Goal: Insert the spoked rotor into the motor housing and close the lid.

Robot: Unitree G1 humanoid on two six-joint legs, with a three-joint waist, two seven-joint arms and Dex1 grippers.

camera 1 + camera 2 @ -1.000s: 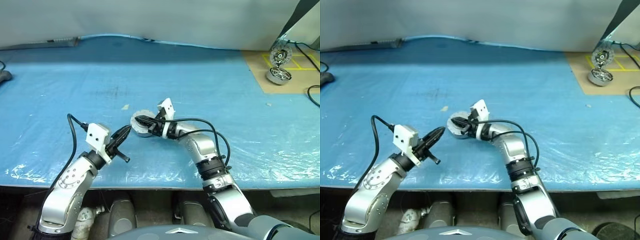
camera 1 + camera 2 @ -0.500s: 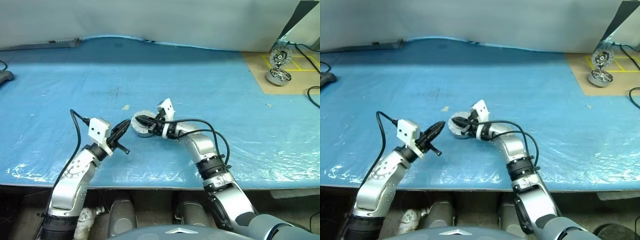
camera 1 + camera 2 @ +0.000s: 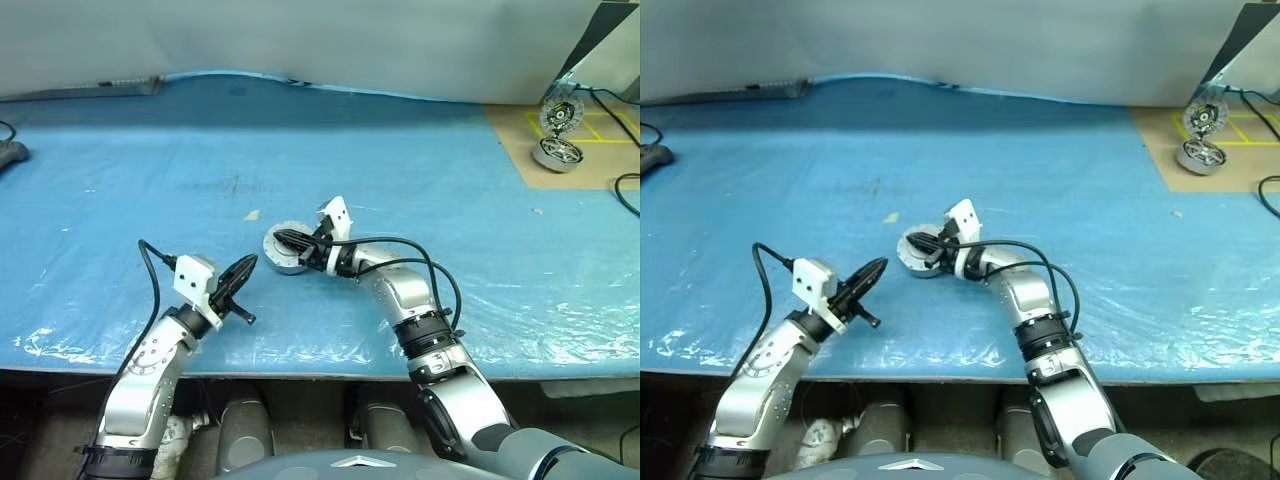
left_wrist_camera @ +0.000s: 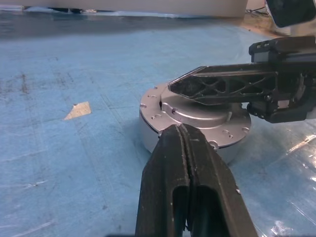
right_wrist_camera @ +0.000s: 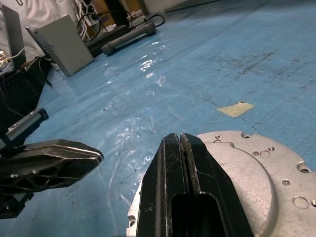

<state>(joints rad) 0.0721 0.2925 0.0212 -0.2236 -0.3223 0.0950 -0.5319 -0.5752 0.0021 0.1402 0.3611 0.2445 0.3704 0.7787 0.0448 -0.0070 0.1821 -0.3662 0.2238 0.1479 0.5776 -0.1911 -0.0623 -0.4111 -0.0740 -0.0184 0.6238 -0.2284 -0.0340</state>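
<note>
Right gripper (image 3: 276, 238) closed, lying over flat lid (image 4: 207, 111), left gripper (image 3: 252, 262) closed beside motor housing (image 4: 148, 136)

I worked in a lab: a bench under blue plastic sheeting (image 3: 420, 150), cardboard (image 3: 560, 150) at its far right corner, cables (image 5: 123, 37).

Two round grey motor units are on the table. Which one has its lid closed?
The motor housing under the right hand, mid-table: its lid lies flat on top. The unit on the cardboard stands open.
</note>
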